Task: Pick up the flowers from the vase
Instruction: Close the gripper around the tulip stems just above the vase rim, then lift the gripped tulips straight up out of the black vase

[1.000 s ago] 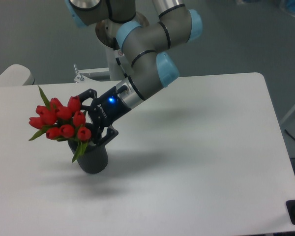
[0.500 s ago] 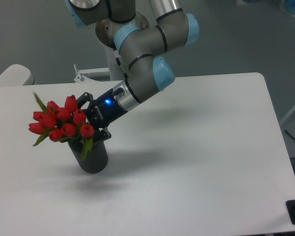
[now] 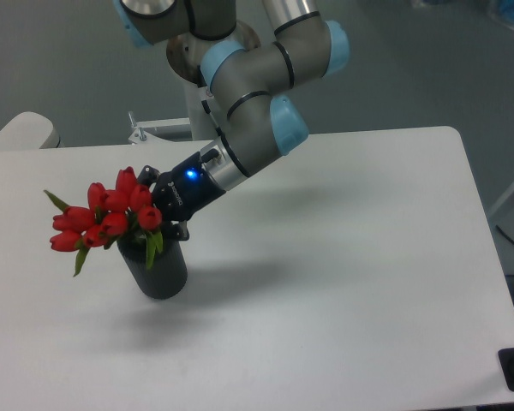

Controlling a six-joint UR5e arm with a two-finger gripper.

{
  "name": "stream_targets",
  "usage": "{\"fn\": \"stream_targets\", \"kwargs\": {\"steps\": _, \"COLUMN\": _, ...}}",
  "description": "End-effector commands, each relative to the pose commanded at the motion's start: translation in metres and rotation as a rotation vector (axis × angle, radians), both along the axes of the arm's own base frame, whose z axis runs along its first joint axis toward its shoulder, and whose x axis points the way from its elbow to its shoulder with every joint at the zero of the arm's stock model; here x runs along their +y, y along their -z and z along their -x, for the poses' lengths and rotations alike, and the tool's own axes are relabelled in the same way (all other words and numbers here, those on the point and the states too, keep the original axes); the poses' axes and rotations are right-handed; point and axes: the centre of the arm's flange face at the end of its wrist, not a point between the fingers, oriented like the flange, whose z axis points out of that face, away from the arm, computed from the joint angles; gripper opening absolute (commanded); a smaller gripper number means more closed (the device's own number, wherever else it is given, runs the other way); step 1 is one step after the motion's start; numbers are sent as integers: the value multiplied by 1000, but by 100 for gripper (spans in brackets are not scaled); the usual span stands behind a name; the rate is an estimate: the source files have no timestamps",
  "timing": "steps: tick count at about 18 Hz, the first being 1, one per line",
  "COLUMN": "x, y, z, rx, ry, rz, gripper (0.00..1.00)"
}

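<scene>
Since a second ago the flowers (image 3: 103, 216) have tipped further toward the tabletop's left edge, stems still in the vase (image 3: 161, 270) near that edge. Gripper (image 3: 154, 221) fingers are clenched on the bunch, above the white tabletop (image 3: 343, 274).

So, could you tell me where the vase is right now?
The vase stands at the table's left-front area, directly under the flowers, with the gripper just above its mouth.
</scene>
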Motion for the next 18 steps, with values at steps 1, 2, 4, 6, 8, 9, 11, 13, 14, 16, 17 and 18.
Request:
{"fn": "stream_targets", "kwargs": {"steps": 1, "x": -3, "y": -5, "z": 3, "rx": -8, "ry": -12, "rz": -15, "gripper": 0}}
{"fn": "stream_targets", "kwargs": {"steps": 2, "x": -4, "y": -12, "z": 4, "rx": -24, "ry": -23, "rz": -28, "gripper": 0}}
{"fn": "stream_targets", "kwargs": {"steps": 4, "x": -7, "y": -25, "z": 8, "rx": -65, "ry": -48, "rz": -47, "gripper": 0}}
{"fn": "stream_targets", "kwargs": {"steps": 6, "x": -12, "y": -43, "z": 14, "rx": -90, "ry": -76, "rz": -67, "gripper": 0}}
{"fn": "stream_targets", "kwargs": {"steps": 8, "x": -17, "y": -57, "z": 18, "rx": -121, "ry": -104, "rz": -59, "gripper": 0}}
{"fn": "stream_targets", "kwargs": {"steps": 9, "x": -19, "y": -65, "z": 20, "rx": -134, "ry": -117, "rz": -50, "gripper": 0}}
{"fn": "stream_targets", "kwargs": {"steps": 11, "x": -22, "y": -79, "z": 25, "rx": -157, "ry": -139, "rz": -44, "gripper": 0}}
{"fn": "stream_targets", "kwargs": {"steps": 13, "x": -23, "y": -90, "z": 29, "rx": -193, "ry": -157, "rz": -42, "gripper": 0}}
{"fn": "stream_targets", "kwargs": {"steps": 14, "x": -26, "y": -96, "z": 31, "rx": -204, "ry": -169, "rz": -38, "gripper": 0}}
{"fn": "stream_targets", "kwargs": {"steps": 16, "x": -33, "y": -108, "z": 31, "rx": -216, "ry": -186, "rz": -42, "gripper": 0}}
{"fn": "stream_targets", "kwargs": {"steps": 17, "x": -36, "y": -113, "z": 31, "rx": -227, "ry": -194, "rz": -42, "gripper": 0}}
{"fn": "stream_targets", "kwargs": {"steps": 18, "x": -41, "y": -120, "z": 34, "rx": -236, "ry": -209, "rz": -44, "gripper": 0}}
